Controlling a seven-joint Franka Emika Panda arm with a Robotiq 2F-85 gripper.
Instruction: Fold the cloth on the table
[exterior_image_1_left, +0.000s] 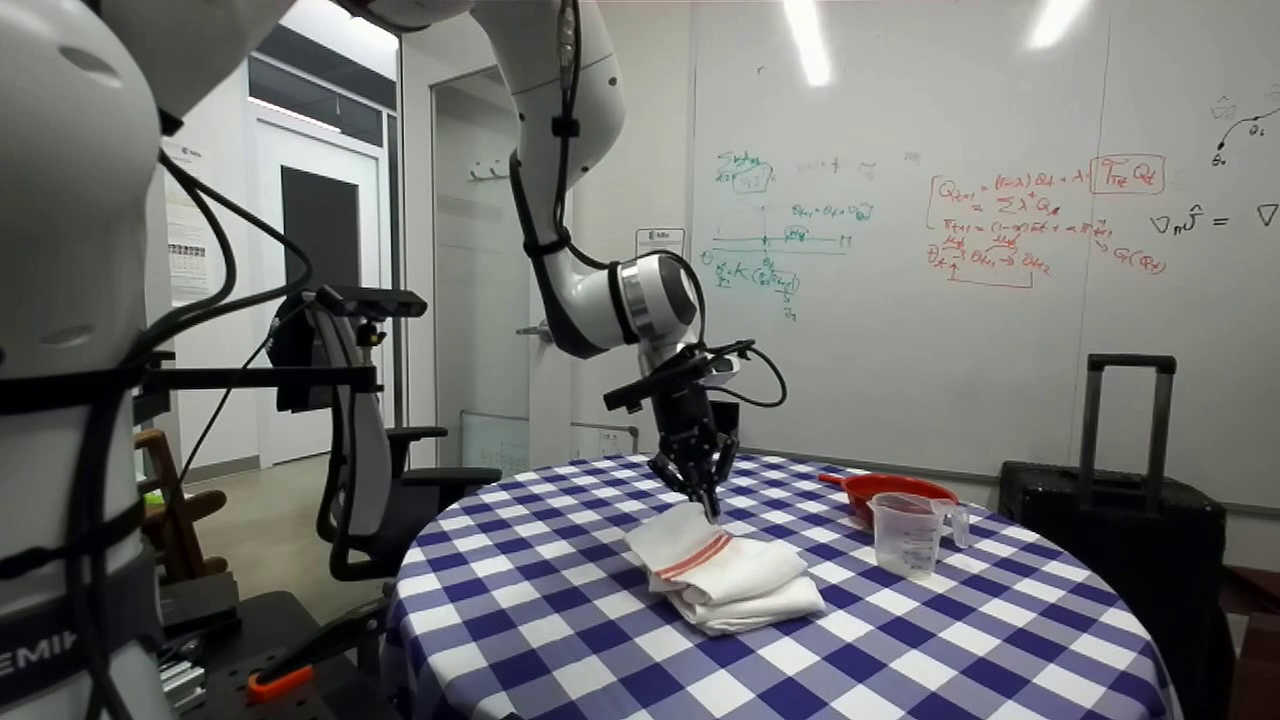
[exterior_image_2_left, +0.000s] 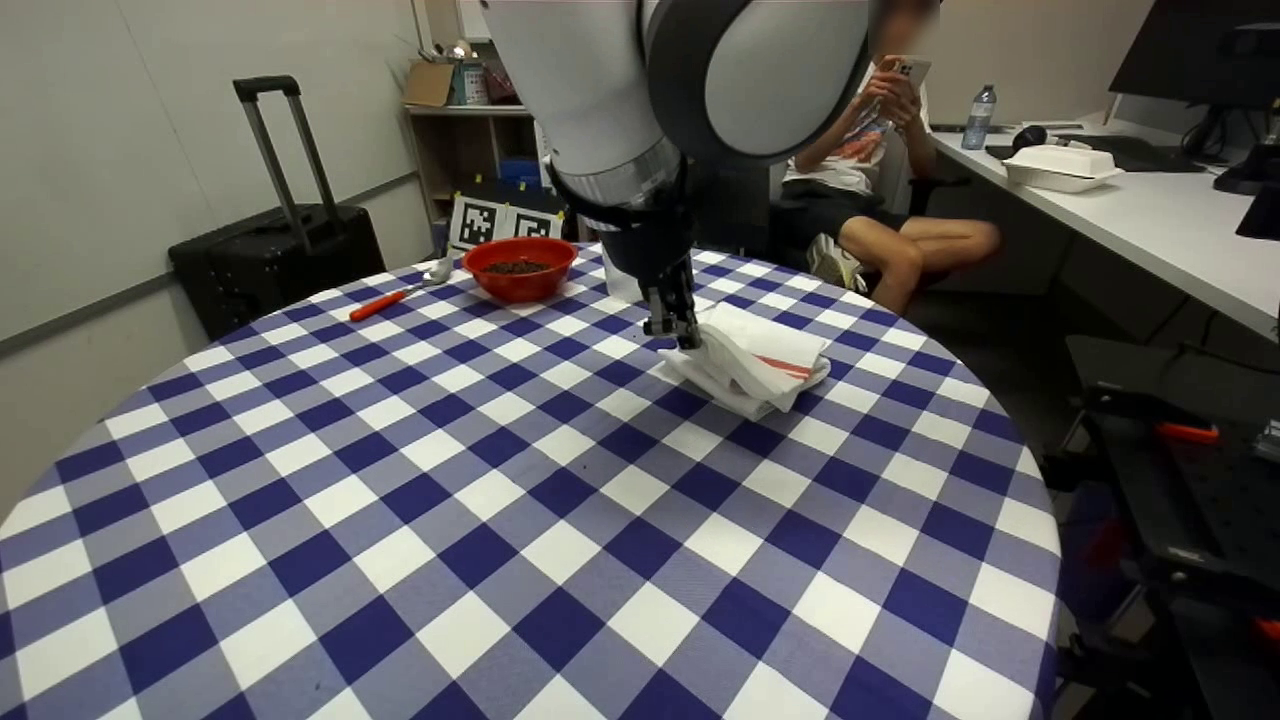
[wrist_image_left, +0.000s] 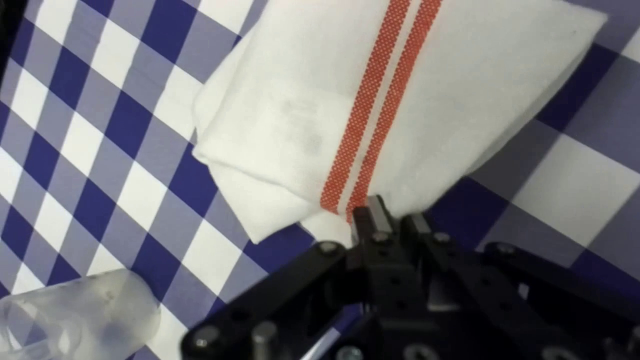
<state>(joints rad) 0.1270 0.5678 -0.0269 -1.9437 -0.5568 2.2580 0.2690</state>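
In an exterior view my arm (exterior_image_1_left: 570, 110) arches in from the upper left, its wrist bent so the claw (exterior_image_1_left: 711, 512) points down at a slight slant. Its fingers (wrist_image_left: 378, 216) are nearly together, and I've got an edge of the cloth (wrist_image_left: 300, 115) pinched at the tips. The cloth sits folded in layers on the table (exterior_image_1_left: 560, 600), directly under and beside the claw, its upper layer lifted where I hold it; the red stripes (wrist_image_left: 372, 115) run to just beside the fingers.

In an exterior view a clear measuring cup (exterior_image_1_left: 905, 535) stands right of the claw, apart from the cloth; the wrist view has it left of the fingers. In an exterior view a red bowl (exterior_image_2_left: 517, 287) of dark bits (exterior_image_2_left: 517, 267) sits left of and behind the claw, a red-handled utensil (exterior_image_2_left: 385, 303) farther left. Off the table, a black suitcase (exterior_image_2_left: 260, 270) stands farther left still, and a seated person (exterior_image_2_left: 860, 150) with a phone (exterior_image_2_left: 915, 68) is right of the claw, partly blocked by my arm.
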